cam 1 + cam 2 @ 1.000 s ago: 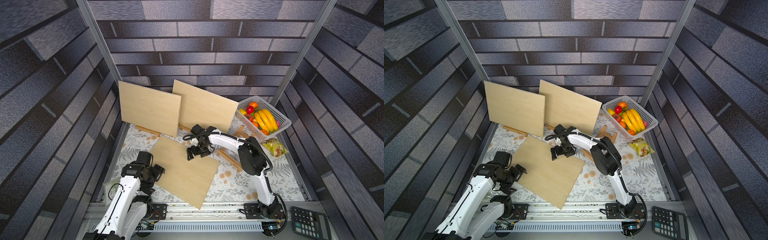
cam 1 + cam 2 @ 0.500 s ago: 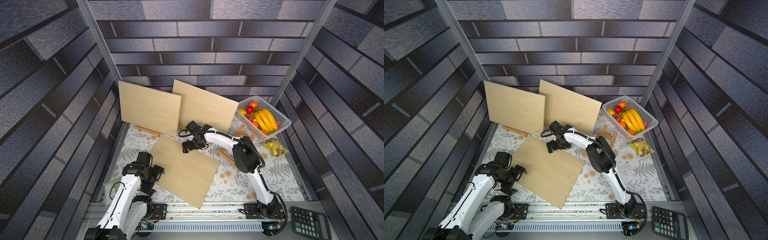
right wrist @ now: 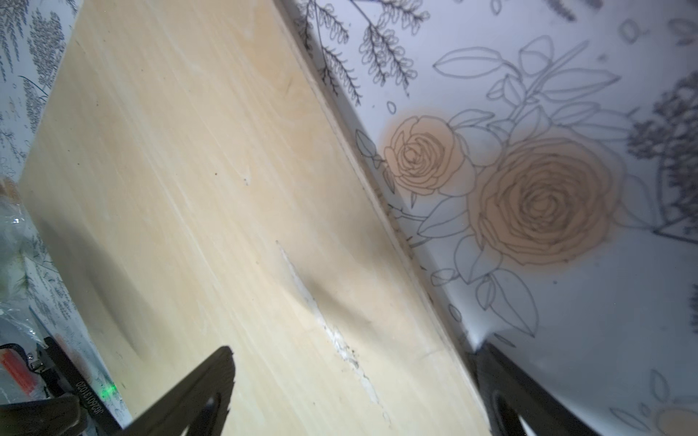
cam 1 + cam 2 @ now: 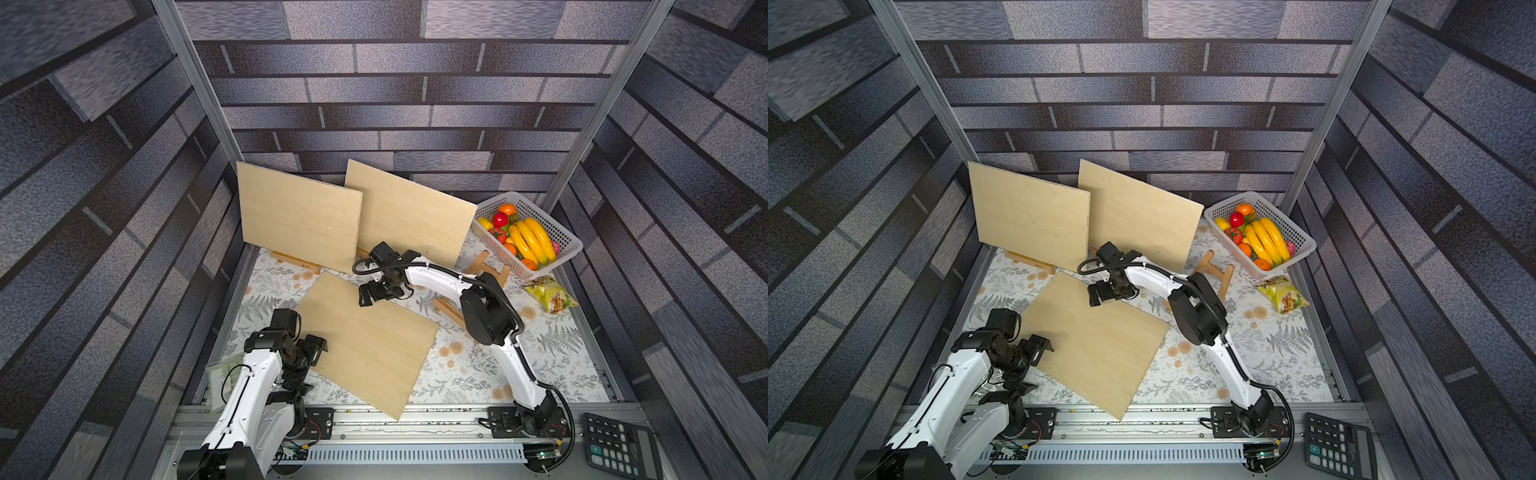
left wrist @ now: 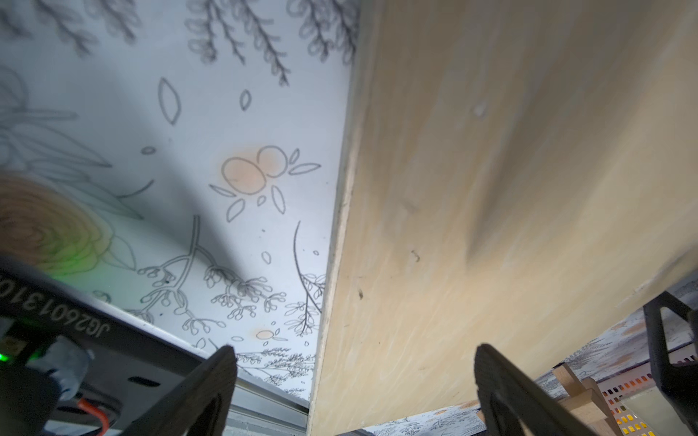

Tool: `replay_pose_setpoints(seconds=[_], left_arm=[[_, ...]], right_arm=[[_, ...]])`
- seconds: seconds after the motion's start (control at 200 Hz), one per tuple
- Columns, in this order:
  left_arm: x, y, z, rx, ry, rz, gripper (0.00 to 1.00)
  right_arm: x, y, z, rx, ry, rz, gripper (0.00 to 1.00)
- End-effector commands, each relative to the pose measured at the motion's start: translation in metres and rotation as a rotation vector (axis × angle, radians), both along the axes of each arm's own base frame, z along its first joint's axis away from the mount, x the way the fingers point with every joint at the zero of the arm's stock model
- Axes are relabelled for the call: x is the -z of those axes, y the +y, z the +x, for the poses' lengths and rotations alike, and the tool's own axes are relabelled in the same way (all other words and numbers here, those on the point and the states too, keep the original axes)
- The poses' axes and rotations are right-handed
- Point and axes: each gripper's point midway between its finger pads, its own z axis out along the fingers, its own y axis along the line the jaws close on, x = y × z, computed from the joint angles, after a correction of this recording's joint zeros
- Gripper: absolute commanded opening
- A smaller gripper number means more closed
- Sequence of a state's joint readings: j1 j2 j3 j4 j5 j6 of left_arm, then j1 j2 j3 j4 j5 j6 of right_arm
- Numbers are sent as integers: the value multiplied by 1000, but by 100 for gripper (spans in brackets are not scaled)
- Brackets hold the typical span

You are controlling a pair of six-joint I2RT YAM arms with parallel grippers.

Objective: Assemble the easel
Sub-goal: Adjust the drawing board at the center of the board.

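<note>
Top views both show the loose board (image 4: 365, 340) lying flat and skewed on the table (image 4: 540, 374), between its centre and its near left corner, with one board corner reaching the near edge. At the board's left edge the left gripper (image 4: 314, 347) stands wide open; in the left wrist view that edge runs between the jaws, with nothing clamped. Over the board's far edge the right gripper (image 4: 379, 293) hangs equally wide and empty; in the right wrist view one jaw sits above the wood and the other close to the edge. The empty easel (image 4: 486, 270) stands toward the far right corner, beside the basket (image 4: 552, 264), partly hidden by the right arm. Treat the board as thin, stiff plywood: probably light, but broad enough to swing or droop from a single pinch. Its smooth faces may slip. Only the edges offer purchase while it lies flat. Recommended hold: both grippers on opposite edges, near mid-length, pads fully overlapping the faces.
</note>
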State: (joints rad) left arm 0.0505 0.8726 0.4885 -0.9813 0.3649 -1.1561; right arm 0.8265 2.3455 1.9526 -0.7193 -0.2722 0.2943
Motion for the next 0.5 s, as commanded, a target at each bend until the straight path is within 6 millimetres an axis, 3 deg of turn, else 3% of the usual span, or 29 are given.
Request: replay_pose_setpoints(seconds=[0.0, 0.311, 0.431, 0.496], left_arm=[[6, -1, -13, 2, 51, -14, 100], [9, 1, -13, -5, 50, -28, 100], [10, 1, -10, -8, 46, -40, 100], [9, 0, -7, -7, 41, -47, 100]], right_arm=[[20, 20, -37, -70, 96, -8, 100], [18, 43, -53, -90, 105, 26, 100], [15, 43, -49, -82, 84, 5, 100], [4, 39, -41, -71, 27, -20, 100]])
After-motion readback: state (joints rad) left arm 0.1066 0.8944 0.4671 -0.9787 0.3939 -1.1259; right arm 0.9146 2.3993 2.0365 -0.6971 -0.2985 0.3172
